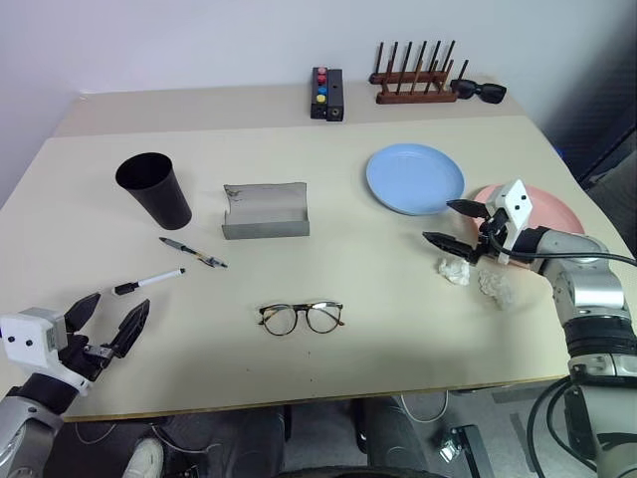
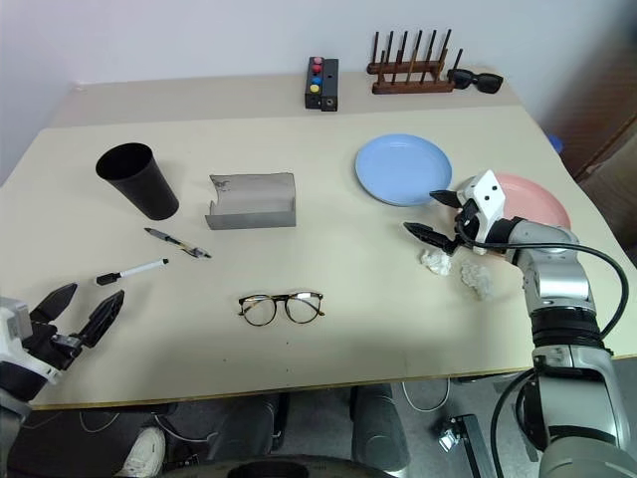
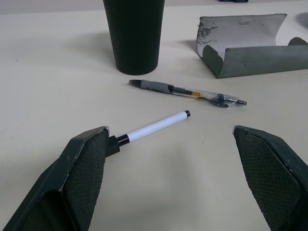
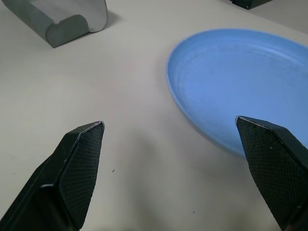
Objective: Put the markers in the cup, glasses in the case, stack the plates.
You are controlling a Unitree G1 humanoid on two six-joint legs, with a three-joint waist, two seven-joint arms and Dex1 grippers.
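Nearest the table's front edge, the left gripper [image 1: 107, 324] hovers spread and empty, then round-lensed thin-framed glasses [image 1: 302, 317], two slim markers [image 1: 148, 282] [image 1: 193, 252], an open grey felt case [image 1: 265, 210], a tapered black cup [image 1: 154, 188], and two smooth plates, blue [image 1: 414, 178] and pink [image 1: 553, 210], the right gripper hovering spread and empty by the pink one.

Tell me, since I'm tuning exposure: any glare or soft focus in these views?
Head views: even light, faint shadows beside the cup, no glare. Left wrist view: marker crisp. Right wrist view: soft sheen on the blue plate.
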